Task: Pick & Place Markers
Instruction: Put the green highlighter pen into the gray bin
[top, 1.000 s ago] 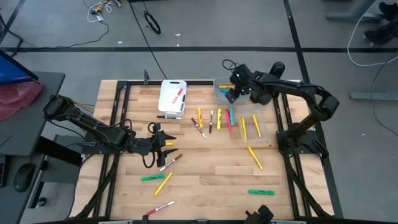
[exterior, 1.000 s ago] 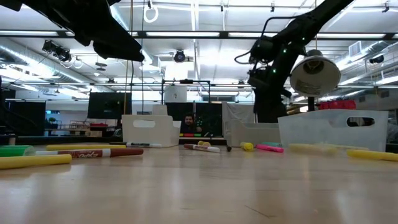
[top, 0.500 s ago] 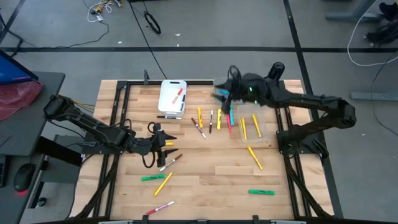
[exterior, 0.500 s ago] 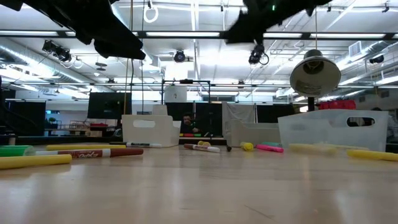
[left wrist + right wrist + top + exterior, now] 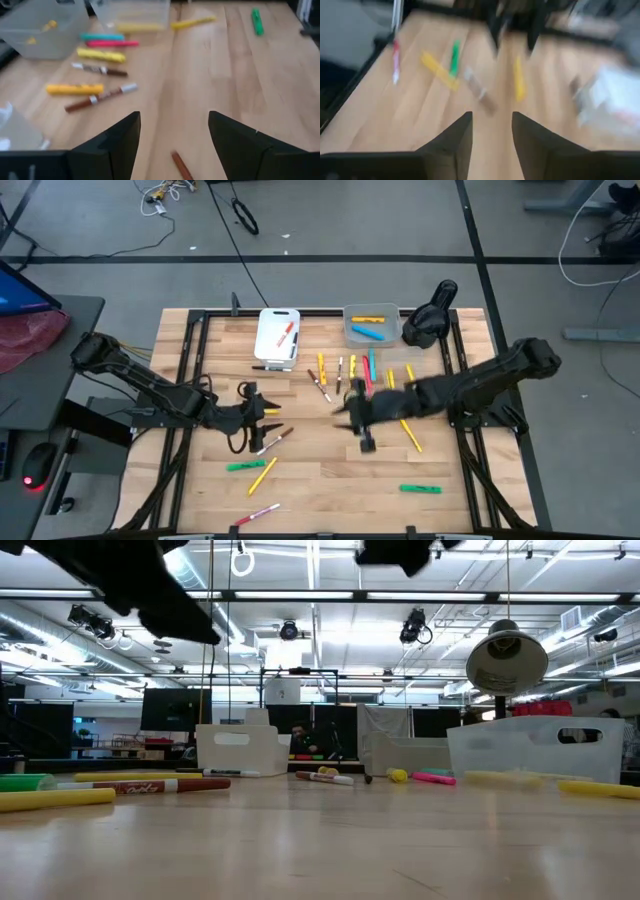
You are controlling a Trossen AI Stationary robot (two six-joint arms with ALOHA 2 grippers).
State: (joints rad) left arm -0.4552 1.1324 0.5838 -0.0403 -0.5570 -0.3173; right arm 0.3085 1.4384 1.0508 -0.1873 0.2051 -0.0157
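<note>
Several markers lie flat on the wooden table [image 5: 330, 465]: a row of yellow, brown, pink and teal ones [image 5: 345, 370] in the middle, green ones [image 5: 420, 488] [image 5: 245, 465] and yellow ones [image 5: 410, 432] [image 5: 262, 473] nearer the front. My right gripper [image 5: 345, 417] hangs above the table's middle, open [image 5: 490, 132] with nothing between its fingers. My left gripper [image 5: 270, 412] hovers left of centre, open [image 5: 172, 145], and a brown marker's [image 5: 180, 166] end shows on the table below the gap between its fingers.
A white bin [image 5: 278, 338] holding a red marker stands at the far left of centre. A grey bin [image 5: 372, 325] with a yellow and a blue marker stands at the far right. A clear bin [image 5: 132, 12] with yellow markers sits beside it. A black frame rail [image 5: 190, 380] runs along the table's sides.
My right gripper has swung fast from over the grey bin at the far right toward the table's middle and near side, and it has turned about as it went. The grey bin, hidden under it before, now shows a yellow and a blue marker.
</note>
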